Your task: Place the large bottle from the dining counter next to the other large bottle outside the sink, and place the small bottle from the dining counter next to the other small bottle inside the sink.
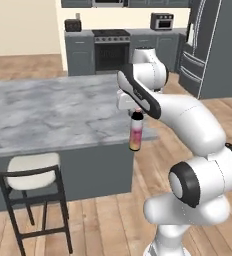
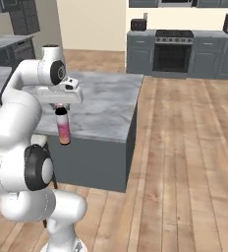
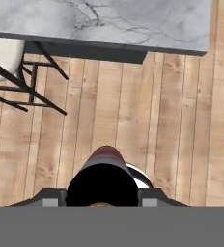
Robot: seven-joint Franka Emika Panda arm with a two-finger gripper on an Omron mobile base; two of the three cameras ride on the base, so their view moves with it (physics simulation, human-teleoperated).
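My gripper (image 1: 136, 113) is shut on the black cap of a bottle (image 1: 136, 133) with a pink-to-orange body, which hangs upright below it. Whether this is the large or the small bottle I cannot tell. In the left base view it hangs just off the near right corner of the grey marble dining counter (image 1: 53, 110), above the wooden floor. From the right, the gripper (image 2: 61, 107) and bottle (image 2: 63, 129) stand in front of the counter (image 2: 106, 103). Looking down along the hand, the bottle (image 3: 103, 169) fills the gap between the fingers of the gripper (image 3: 102, 201), with floor beneath and the counter edge (image 3: 109, 19) at the top.
A black stool with a cream seat (image 1: 33, 172) stands at the counter's near side, also visible from the hand (image 3: 3, 58). At the back are a stove (image 1: 110, 50), grey cabinets and a fridge (image 1: 208, 45). Open wooden floor (image 2: 185, 162) lies to the right of the counter.
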